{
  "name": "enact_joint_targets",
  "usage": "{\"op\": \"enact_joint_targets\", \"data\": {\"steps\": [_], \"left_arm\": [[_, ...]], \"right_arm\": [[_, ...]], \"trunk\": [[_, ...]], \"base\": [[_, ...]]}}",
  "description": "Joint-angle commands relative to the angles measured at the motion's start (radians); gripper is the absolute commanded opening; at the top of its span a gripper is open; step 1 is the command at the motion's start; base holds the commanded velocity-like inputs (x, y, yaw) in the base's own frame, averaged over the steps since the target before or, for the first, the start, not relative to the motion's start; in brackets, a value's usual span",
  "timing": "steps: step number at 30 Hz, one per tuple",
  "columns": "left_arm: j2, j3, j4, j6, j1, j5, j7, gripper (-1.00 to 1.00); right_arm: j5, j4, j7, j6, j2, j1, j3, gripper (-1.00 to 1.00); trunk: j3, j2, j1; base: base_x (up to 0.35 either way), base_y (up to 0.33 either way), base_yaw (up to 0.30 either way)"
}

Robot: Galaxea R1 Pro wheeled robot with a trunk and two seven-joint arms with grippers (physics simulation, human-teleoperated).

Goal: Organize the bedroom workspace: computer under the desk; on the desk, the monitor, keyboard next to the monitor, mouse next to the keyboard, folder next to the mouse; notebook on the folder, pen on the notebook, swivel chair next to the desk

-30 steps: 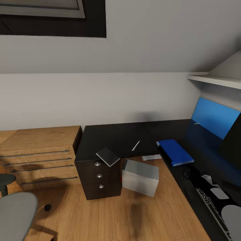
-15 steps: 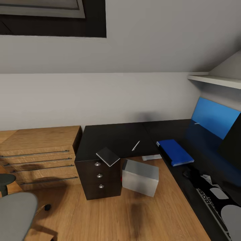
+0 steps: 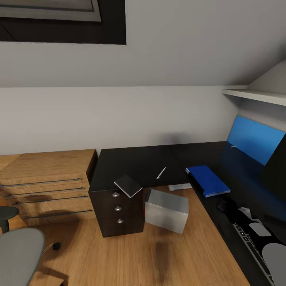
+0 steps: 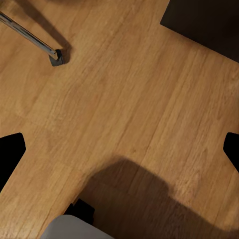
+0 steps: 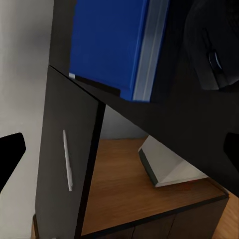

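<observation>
The folder (image 3: 208, 180) is being seen lying flat on the desk (image 3: 135, 165), with the mouse (image 5: 211, 50) just beside it. The pen (image 3: 161, 173) is lying apart. Both grippers seem spread wide, fingertips barely shown.

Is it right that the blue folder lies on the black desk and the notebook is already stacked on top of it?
Not quite. The folder lies on the desk, but the head view shows the notebook apart from it, on the drawer unit.
</observation>
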Motion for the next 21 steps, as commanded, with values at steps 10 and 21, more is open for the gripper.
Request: {"op": "enact_joint_targets", "data": {"steps": [10, 21], "left_arm": [[0.000, -0.003, 0.000, -0.003, 0.000, 0.010, -0.002, 1.00], [0.000, -0.003, 0.000, -0.003, 0.000, 0.010, -0.002, 1.00]], "right_arm": [[-0.004, 0.000, 0.002, 0.007, 0.001, -0.001, -0.005, 1.00], [-0.005, -0.002, 0.014, 0.007, 0.001, -0.001, -0.005, 1.00]], "trunk": [[-0.001, -0.001, 0.000], [-0.001, -0.001, 0.000]], "base": [[0.000, 0.000, 0.000], [0.000, 0.000, 0.000]]}}
